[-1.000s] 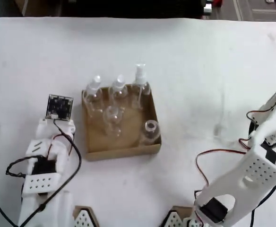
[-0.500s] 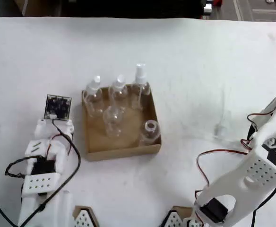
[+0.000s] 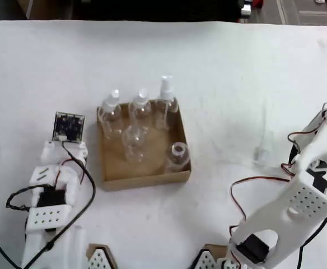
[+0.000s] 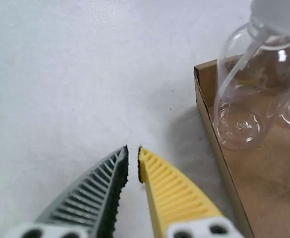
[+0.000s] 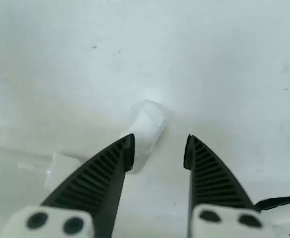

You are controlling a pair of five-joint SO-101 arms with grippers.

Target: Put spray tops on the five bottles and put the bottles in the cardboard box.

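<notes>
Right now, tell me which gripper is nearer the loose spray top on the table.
Right. The right gripper hangs just above the spray top, jaws open; the left gripper is on the far side of the cardboard box.

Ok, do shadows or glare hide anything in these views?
Right wrist view: the white spray top barely stands out from the white table, only a faint shadow outlining it near the open claw. Left wrist view: bright glints on the clear bottle; the box throws a soft shadow. High view: even light, soft shadows.
</notes>
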